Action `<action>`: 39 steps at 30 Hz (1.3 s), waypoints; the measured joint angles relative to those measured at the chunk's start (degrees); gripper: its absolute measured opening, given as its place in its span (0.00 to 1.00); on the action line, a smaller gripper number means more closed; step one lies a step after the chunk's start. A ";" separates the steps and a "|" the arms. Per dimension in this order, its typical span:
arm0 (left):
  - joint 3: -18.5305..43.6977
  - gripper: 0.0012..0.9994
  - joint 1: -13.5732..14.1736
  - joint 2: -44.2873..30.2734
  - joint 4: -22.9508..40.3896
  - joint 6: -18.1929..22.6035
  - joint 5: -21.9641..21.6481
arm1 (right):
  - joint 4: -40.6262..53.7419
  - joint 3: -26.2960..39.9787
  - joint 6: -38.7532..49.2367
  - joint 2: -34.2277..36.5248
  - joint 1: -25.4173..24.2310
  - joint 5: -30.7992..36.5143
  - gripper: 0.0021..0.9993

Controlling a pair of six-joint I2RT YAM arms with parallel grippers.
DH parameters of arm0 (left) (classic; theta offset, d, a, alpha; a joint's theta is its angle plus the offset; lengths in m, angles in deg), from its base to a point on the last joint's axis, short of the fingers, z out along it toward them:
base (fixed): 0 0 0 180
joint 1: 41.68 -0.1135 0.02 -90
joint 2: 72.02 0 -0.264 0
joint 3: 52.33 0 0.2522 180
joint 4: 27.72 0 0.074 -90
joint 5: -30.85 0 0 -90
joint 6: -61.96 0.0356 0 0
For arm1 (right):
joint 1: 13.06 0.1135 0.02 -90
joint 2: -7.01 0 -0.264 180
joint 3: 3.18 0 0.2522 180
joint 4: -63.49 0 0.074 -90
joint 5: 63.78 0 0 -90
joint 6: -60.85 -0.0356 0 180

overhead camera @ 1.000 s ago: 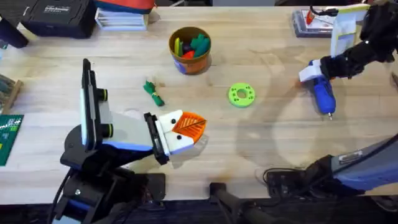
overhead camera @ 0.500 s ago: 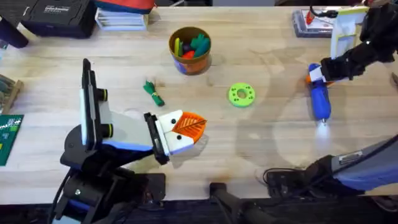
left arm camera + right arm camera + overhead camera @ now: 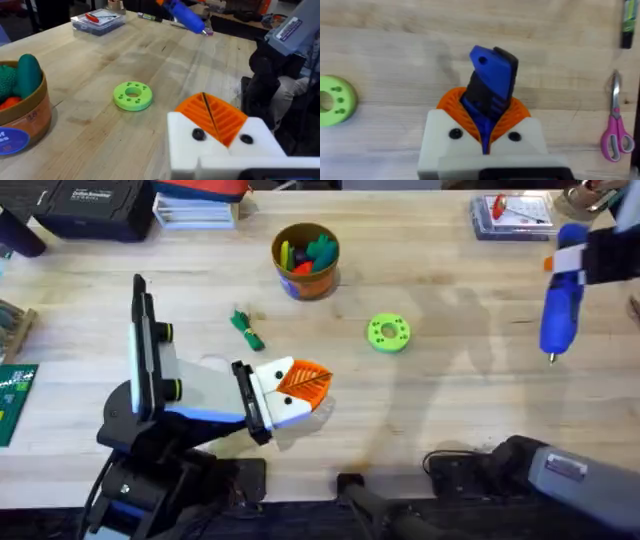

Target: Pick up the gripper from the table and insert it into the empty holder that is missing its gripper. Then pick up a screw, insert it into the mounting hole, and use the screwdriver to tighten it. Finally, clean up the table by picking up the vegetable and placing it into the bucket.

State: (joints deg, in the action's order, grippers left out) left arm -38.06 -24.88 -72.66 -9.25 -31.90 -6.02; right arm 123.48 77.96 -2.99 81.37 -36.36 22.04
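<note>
Right claw (image 3: 487, 127): orange pads clamped on the screwdriver (image 3: 560, 305), gripping the thick blue handle. In the overhead view it sits at the upper right of the frame, lifted off the table (image 3: 450, 410), metal tip pointing down.

Handling, my read: the screwdriver is rigid and light, with a smooth plastic handle. It could twist in the pads under torque, so hold it mid-handle, square to the ribs. The thin tip needs straight alignment on the screw head or it cams out.

Left claw (image 3: 300, 385), lower left of centre in the overhead view: both orange ribbed fingertips (image 3: 212, 115) are seated in the white block (image 3: 220, 145) and pressed together, with nothing between them. No loose fingertip on the table, so the insert step looks done.

I can't make out a screw, or tell whether it's in the mounting hole.

The toy vegetable (image 3: 246, 329) lies on the table, left of centre, below and left of the bucket (image 3: 306, 260) at top centre. It's tiny and light and probably slides, so pinch it across the middle. The bucket already holds other toy pieces.

A green ring (image 3: 388, 333) lies at centre; not part of the job.
</note>
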 joint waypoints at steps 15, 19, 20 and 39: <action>0.00 0.00 0.00 0.02 0.00 0.00 -0.01 | -16.15 -22.15 -15.19 -33.44 24.89 -2.34 0.02; 0.00 0.00 0.00 0.02 0.00 0.01 0.01 | -25.56 -25.45 -20.37 -36.67 34.69 -2.52 0.02; 0.00 0.00 0.00 0.02 0.00 0.00 -0.01 | -28.03 -25.97 -21.32 -36.80 37.30 -2.58 0.02; 0.00 0.00 0.00 0.02 0.04 0.00 0.02 | -69.89 -29.06 -24.70 -27.01 69.81 -0.11 0.02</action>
State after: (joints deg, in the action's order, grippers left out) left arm -38.06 -24.88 -72.64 -9.21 -31.90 -6.00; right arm 53.60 48.90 -27.69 54.36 33.45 21.93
